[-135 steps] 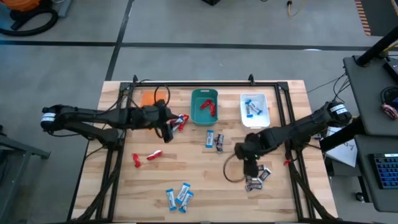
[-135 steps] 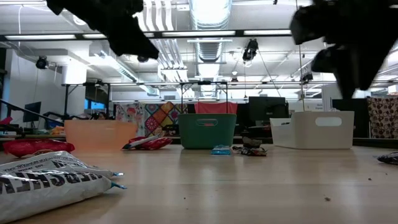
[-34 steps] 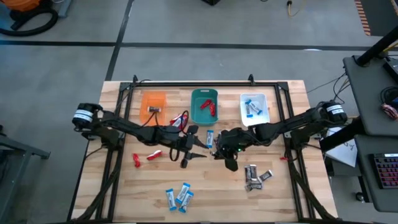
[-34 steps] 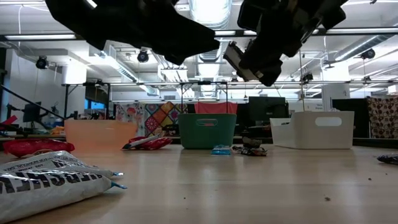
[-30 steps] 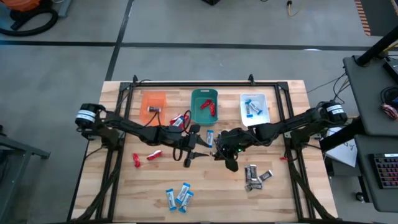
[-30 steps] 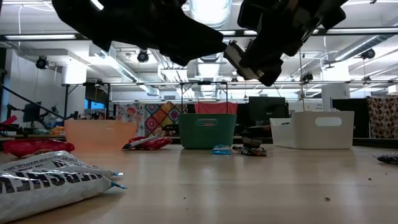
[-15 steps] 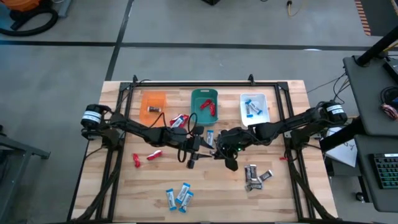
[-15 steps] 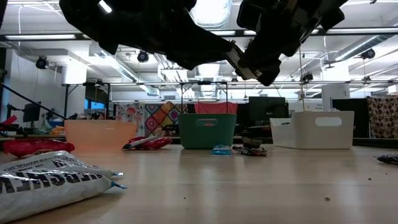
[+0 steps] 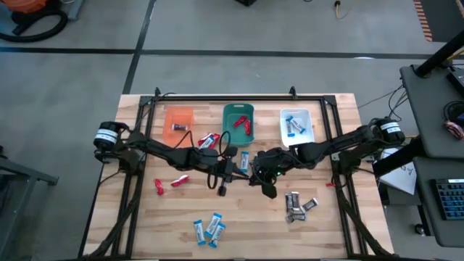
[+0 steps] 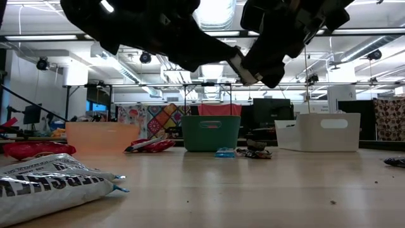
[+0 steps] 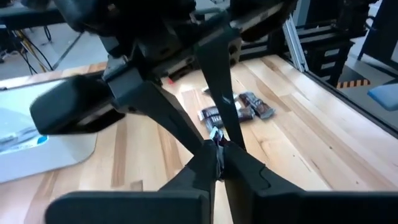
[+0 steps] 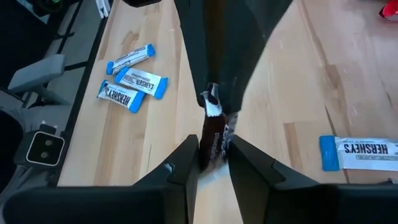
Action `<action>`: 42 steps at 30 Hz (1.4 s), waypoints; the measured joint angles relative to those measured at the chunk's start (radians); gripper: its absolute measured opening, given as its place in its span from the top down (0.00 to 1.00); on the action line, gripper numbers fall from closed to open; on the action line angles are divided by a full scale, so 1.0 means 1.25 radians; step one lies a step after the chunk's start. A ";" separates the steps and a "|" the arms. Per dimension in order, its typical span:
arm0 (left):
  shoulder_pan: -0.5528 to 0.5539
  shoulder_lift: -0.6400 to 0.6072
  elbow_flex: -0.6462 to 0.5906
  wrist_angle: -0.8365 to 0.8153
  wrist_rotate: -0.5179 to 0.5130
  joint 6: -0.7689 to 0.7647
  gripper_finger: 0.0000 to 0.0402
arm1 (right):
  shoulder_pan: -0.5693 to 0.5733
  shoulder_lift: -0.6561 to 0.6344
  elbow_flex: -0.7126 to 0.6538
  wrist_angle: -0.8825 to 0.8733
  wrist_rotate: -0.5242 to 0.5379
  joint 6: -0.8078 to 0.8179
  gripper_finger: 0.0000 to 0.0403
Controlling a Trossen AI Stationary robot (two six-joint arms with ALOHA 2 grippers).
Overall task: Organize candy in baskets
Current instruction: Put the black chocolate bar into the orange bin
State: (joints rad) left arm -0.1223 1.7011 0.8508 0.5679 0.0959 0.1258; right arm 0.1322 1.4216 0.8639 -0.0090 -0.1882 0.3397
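Right now the dark-wrapped candy bar (image 12: 213, 134) hangs mid-air over the tabletop (image 9: 246, 217) centre, pinched at opposite ends by left tool (image 11: 219, 155) and right tool (image 12: 211, 163); it's light, crinkly, slippery, so grip the flat body.

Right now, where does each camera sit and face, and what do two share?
High: overhead, straight down on the table; both arms.
Low: table-top height, level towards the teal basket; arms above.
Left wrist: past left pincer, shut on dark candy.
Right wrist: past right pincer, down at the table.
Both wrist views share that candy.
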 joint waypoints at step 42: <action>0.629 -0.373 -0.007 -1.013 -0.371 -0.022 1.00 | -0.082 -0.037 0.000 -0.030 0.006 -0.027 0.80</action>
State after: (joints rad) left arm 0.6641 1.2343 0.8417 -0.6988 -0.3683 0.0981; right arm 0.0299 1.3758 0.8639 -0.0463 -0.1806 0.3065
